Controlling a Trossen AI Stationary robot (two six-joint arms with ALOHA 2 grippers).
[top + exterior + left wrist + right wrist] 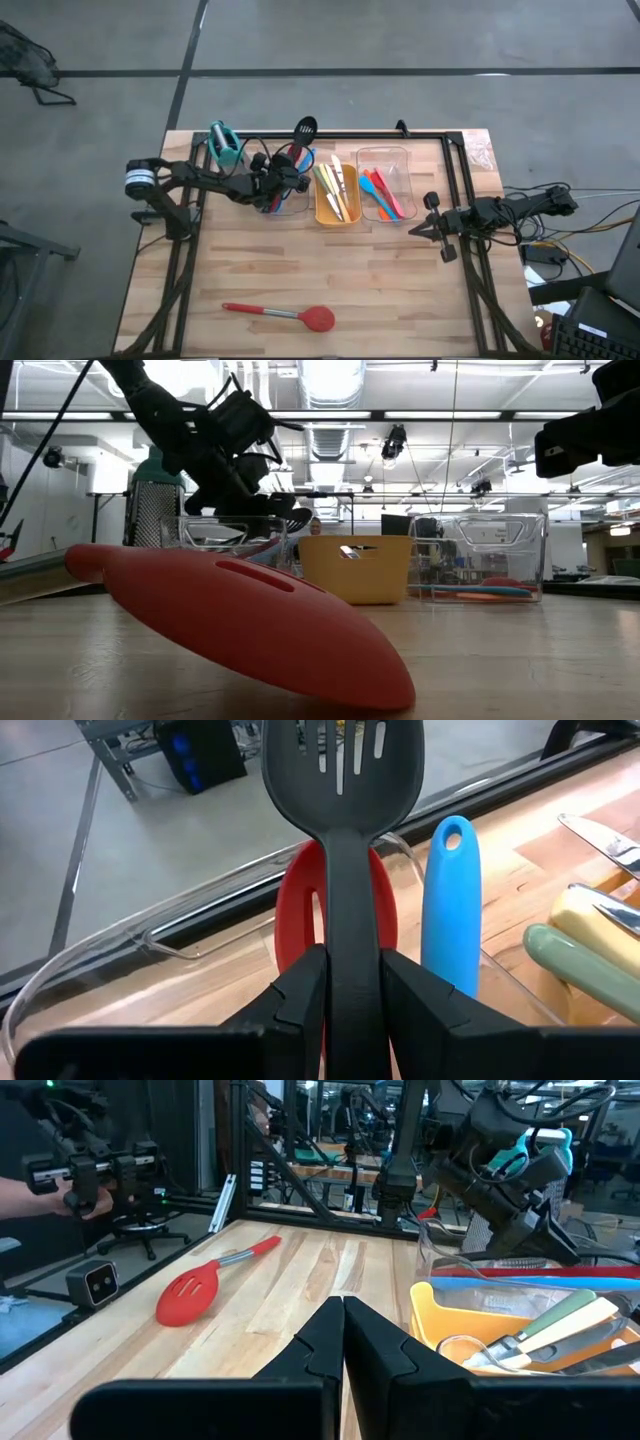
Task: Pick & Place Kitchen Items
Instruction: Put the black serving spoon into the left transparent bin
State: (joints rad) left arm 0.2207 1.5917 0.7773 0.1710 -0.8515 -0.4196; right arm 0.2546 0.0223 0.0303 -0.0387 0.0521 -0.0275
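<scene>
My left gripper hangs over the left clear tray, shut on a black slotted spoon whose head points toward the table's far edge. In the left wrist view a red slotted spoon and a blue handle lie in that tray beyond the fingers. A long red spoon lies flat on the table near its front edge and fills the low view's foreground. My right gripper waits shut at the table's right side. My left gripper pinches the black slotted spoon's handle between its two fingers, a short way behind the head. The fingers come from the table's left, slanting a little downward, and lie along the handle. The head sticks out beyond the fingertips, clear of the tray; the handle's other end is hidden by the gripper.
An orange tray with pale-handled utensils and a second clear tray with orange, red and teal ones stand to the right of the left tray. A teal-and-grey grater stands at the far left. A black frame rail runs along the far edge.
</scene>
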